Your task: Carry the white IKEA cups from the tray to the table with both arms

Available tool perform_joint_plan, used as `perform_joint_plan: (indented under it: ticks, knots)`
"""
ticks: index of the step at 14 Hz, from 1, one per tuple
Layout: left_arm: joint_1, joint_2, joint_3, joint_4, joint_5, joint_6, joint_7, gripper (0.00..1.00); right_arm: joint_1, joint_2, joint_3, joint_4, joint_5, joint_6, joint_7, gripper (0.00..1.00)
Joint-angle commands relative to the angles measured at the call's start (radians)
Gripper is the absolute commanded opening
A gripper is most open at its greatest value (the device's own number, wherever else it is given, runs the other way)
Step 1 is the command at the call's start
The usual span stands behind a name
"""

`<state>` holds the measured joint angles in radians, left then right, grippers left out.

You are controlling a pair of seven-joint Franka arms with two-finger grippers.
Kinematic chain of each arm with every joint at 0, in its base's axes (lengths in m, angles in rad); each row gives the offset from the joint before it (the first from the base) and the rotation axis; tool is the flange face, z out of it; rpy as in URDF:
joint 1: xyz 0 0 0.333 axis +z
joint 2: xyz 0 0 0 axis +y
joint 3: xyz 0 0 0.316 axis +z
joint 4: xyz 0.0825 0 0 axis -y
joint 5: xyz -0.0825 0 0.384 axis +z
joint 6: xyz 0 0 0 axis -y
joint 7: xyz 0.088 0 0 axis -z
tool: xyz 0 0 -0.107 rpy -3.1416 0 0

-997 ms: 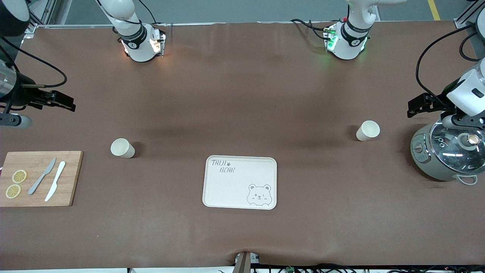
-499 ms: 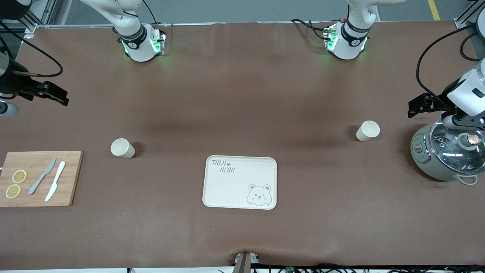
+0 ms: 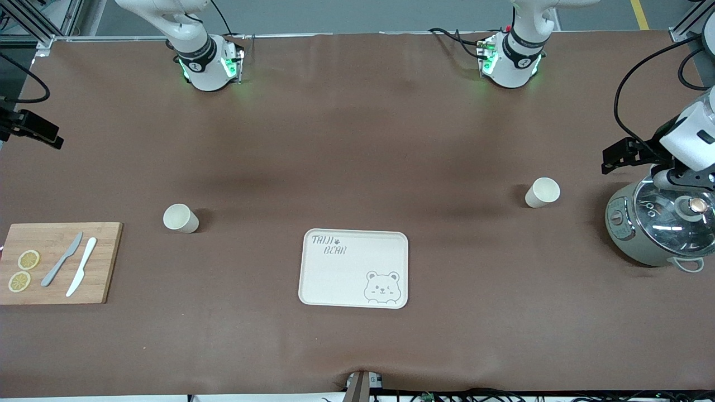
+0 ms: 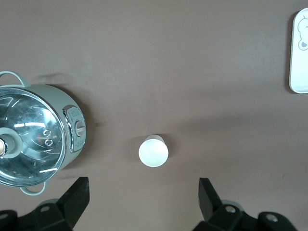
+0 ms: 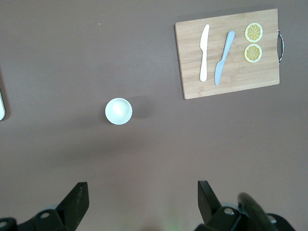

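Observation:
Two white cups stand upright on the brown table. One cup (image 3: pixel 180 218) is toward the right arm's end and shows in the right wrist view (image 5: pixel 118 111). The other cup (image 3: pixel 542 192) is toward the left arm's end, beside the pot, and shows in the left wrist view (image 4: pixel 154 151). My right gripper (image 3: pixel 53 138) hangs high over the table's edge at its own end, open and empty (image 5: pixel 142 202). My left gripper (image 3: pixel 609 159) hangs high over the table by the pot, open and empty (image 4: pixel 143 202). Neither gripper touches a cup.
A cream bear-printed tray (image 3: pixel 353 268) lies mid-table, nearer the front camera than both cups. A grey-green pot with a glass lid (image 3: pixel 659 229) stands at the left arm's end. A wooden board (image 3: pixel 56 262) with two knives and lemon slices lies at the right arm's end.
My right gripper has drawn back toward the table's edge at its own end, away from its cup. The left arm, the cups and the tray have not moved.

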<state>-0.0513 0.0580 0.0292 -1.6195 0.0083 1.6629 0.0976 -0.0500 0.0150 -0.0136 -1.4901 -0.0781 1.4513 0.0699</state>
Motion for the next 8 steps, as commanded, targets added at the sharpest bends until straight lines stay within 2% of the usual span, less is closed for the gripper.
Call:
perform_joint_plan:
  ticks: [1, 8]
  knots:
    - [0.002, 0.009, -0.005, 0.020, 0.022, 0.003, 0.011, 1.00, 0.006, -0.067, -0.019, -0.087, 0.024, 0.044, -0.027, 1.00]
    - [0.002, 0.009, -0.005, 0.020, 0.022, 0.005, 0.010, 1.00, -0.008, -0.067, -0.015, -0.088, 0.026, 0.046, -0.045, 1.00]
